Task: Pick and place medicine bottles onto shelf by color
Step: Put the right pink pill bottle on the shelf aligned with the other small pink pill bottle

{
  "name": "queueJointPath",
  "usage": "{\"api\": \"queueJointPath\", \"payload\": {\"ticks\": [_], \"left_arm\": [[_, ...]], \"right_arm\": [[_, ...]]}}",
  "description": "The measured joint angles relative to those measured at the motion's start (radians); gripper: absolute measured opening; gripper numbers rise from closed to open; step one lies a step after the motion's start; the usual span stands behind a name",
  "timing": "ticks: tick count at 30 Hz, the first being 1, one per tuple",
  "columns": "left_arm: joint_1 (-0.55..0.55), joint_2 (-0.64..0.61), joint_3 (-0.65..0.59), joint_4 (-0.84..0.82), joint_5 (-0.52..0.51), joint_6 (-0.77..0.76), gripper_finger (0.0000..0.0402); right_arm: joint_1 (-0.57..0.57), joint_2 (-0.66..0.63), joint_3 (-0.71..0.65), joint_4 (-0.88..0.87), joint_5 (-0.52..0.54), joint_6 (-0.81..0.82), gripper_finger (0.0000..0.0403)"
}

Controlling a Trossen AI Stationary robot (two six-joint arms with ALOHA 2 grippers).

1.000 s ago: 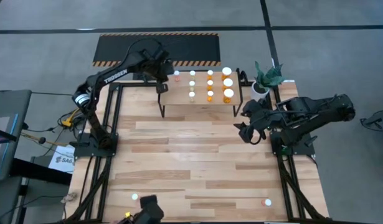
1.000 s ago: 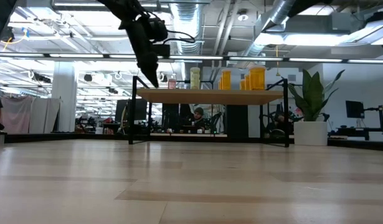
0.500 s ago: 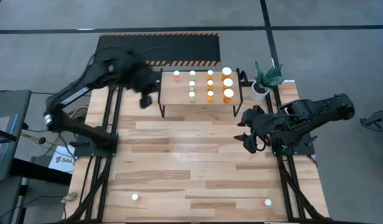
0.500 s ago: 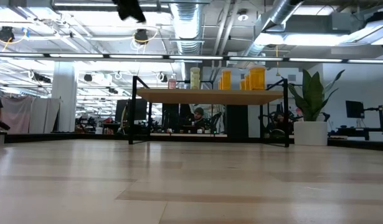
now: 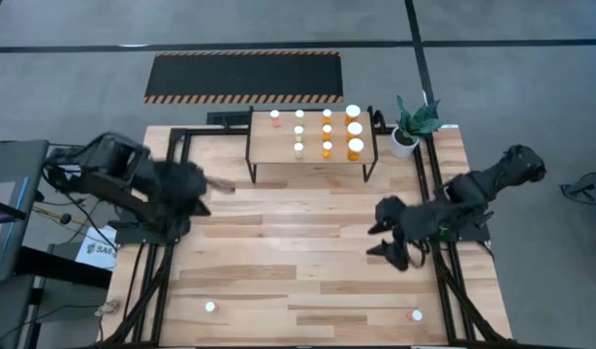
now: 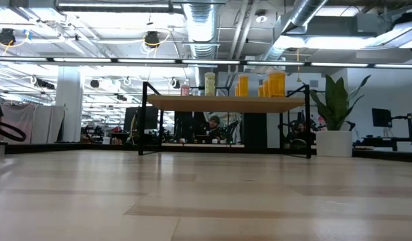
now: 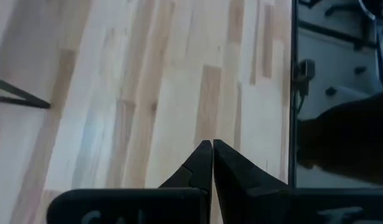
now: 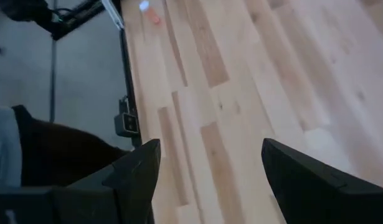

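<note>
Shelf (image 5: 312, 153): far middle of the bench (image 5: 278, 252), about ten bottles (image 5: 327, 131) standing sorted.
Left over: two bottles, near left (image 5: 210, 306) and near right (image 5: 417, 315), probably.
Left claw (image 5: 220, 184): pinched closed, empty.
Right claw (image 5: 392, 242): spread wide, empty, mid-right.

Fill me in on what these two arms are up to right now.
They are sorting medicine bottles onto the shelf by color. Ten bottles stand there in columns. Two bottles are left near the table's front edge: both red-pink. The left gripper is shut and empty, over the table's left side. The right gripper is open and empty, angled toward the right-hand bottle, probably the next pick.
</note>
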Motion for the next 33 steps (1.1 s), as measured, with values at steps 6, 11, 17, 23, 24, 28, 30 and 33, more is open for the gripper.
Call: {"api": "queueJointPath", "payload": {"ticks": [6, 11, 17, 23, 24, 28, 30, 33], "left_arm": [[-0.281, 0.009, -0.098, 0.105, -0.064, -0.114, 0.0000], [-0.463, 0.009, -0.253, 0.263, -0.046, -0.120, 0.0000], [-0.561, 0.009, -0.381, 0.494, -0.192, -0.022, 0.0000], [-0.569, 0.009, -0.472, 0.709, -0.364, 0.067, 0.0000], [-0.569, 0.009, -0.487, 0.755, -0.397, 0.077, 0.0000], [-0.568, 0.009, -0.544, 0.953, -0.486, 0.138, 0.0000], [-0.565, 0.009, -0.569, 1.047, -0.508, 0.169, 0.0000], [-0.554, 0.009, -0.588, 1.133, -0.513, 0.210, 0.0000]], "right_arm": [[0.135, 0.084, -0.001, 0.014, 0.064, 0.256, 0.0302], [0.214, 0.160, 0.000, 0.065, 0.002, 0.472, 0.0302], [0.307, 0.255, 0.068, 0.038, -0.233, 0.803, 0.0302], [0.385, 0.321, 0.101, -0.032, -0.344, 1.063, 0.0302], [0.397, 0.332, 0.101, -0.047, -0.344, 1.089, 0.0302], [0.446, 0.383, 0.101, -0.119, -0.345, 1.193, 0.0302], [0.466, 0.413, 0.101, -0.131, -0.345, 1.251, 0.0302], [0.488, 0.455, 0.101, -0.145, -0.345, 1.324, 0.0302]]}}
